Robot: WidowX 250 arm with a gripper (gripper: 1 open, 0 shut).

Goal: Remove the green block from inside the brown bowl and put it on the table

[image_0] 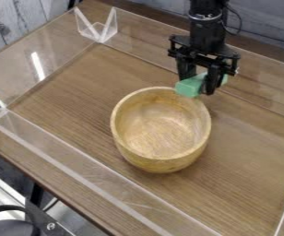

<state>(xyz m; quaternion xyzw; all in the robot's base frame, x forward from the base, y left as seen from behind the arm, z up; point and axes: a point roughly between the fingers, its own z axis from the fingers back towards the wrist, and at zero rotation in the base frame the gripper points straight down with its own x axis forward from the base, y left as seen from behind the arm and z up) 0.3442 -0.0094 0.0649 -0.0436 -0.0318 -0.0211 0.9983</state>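
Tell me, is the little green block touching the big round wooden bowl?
Cannot tell. In the camera view, the small green block, held by the black fingers, sits over the light wooden bowl's far rim, hiding any gap.
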